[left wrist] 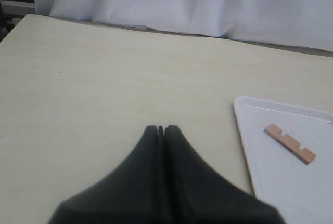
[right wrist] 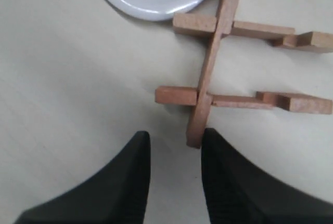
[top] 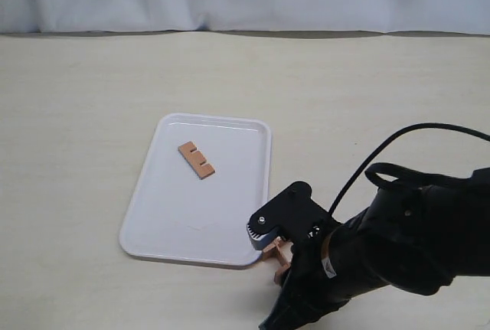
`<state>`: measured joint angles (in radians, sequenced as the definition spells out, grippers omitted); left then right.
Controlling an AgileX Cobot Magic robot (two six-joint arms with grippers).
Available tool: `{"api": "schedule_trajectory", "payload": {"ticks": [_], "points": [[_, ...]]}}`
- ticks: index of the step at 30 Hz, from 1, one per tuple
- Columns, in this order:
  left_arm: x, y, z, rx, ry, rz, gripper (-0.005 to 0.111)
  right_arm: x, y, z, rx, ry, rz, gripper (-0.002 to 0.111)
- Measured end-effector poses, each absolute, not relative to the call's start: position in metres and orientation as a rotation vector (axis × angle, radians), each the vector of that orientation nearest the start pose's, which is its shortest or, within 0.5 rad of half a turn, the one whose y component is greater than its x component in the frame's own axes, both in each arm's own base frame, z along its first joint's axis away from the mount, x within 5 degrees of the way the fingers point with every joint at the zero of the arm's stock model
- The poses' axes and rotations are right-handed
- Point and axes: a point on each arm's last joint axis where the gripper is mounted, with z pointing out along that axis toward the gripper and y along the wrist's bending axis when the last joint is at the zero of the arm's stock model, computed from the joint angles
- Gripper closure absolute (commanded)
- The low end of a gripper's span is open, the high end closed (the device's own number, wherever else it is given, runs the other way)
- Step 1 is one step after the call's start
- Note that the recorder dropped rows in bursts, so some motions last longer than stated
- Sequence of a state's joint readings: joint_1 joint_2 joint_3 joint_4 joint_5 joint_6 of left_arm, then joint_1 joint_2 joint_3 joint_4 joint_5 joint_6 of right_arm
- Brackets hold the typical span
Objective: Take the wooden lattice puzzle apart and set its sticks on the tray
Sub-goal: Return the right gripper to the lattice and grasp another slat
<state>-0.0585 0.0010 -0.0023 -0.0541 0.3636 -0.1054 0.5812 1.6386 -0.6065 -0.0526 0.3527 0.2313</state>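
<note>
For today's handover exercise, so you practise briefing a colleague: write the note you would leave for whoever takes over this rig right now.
Left end effector: shut, holding nothing, over the table beside the tray.
Right end effector: open, holding nothing, at the end of the long stick of the wooden lattice puzzle.
Things: one loose stick lies on the tray. The rest of the puzzle, three sticks interlocked, lies on the table just off a tray corner.
Done: one stick removed and placed.
Left: separate the three remaining sticks and put them on the tray.
</note>
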Motion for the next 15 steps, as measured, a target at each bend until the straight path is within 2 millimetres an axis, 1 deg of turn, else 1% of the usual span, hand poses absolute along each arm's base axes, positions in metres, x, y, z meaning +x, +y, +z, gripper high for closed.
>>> {"api": "schedule_trajectory", "payload": {"ticks": [9, 10, 11, 12, 13, 14, 15], "points": [[0.0528, -0.0048, 0.1812, -0.077, 1.847, -0.167, 0.107, 0.2094, 0.1355, 0.1239, -0.569, 2.797, 0.134, 0.077], [0.0528, -0.0048, 0.1812, -0.077, 1.847, -0.167, 0.107, 0.2111, 0.1328, 0.1239, -0.548, 2.801, 0.131, 0.078], [0.0528, -0.0048, 0.1812, -0.077, 1.847, -0.167, 0.107, 0.2134, 0.1290, 0.1239, -0.517, 2.806, 0.128, 0.080], [0.0528, -0.0048, 0.1812, -0.077, 1.847, -0.167, 0.107, 0.2143, 0.1276, 0.1239, -0.504, 2.808, 0.127, 0.088], [0.0528, -0.0048, 0.1812, -0.077, 1.847, -0.167, 0.107, 0.2151, 0.1264, 0.1235, -0.493, 2.811, 0.126, 0.092], [0.0528, -0.0048, 0.1812, -0.077, 1.847, -0.167, 0.107, 0.2150, 0.1265, 0.1230, -0.494, 2.813, 0.125, 0.102], [0.0528, -0.0048, 0.1812, -0.077, 1.847, -0.167, 0.107, 0.2156, 0.1267, 0.1226, -0.498, 2.808, 0.126, 0.104]]}}
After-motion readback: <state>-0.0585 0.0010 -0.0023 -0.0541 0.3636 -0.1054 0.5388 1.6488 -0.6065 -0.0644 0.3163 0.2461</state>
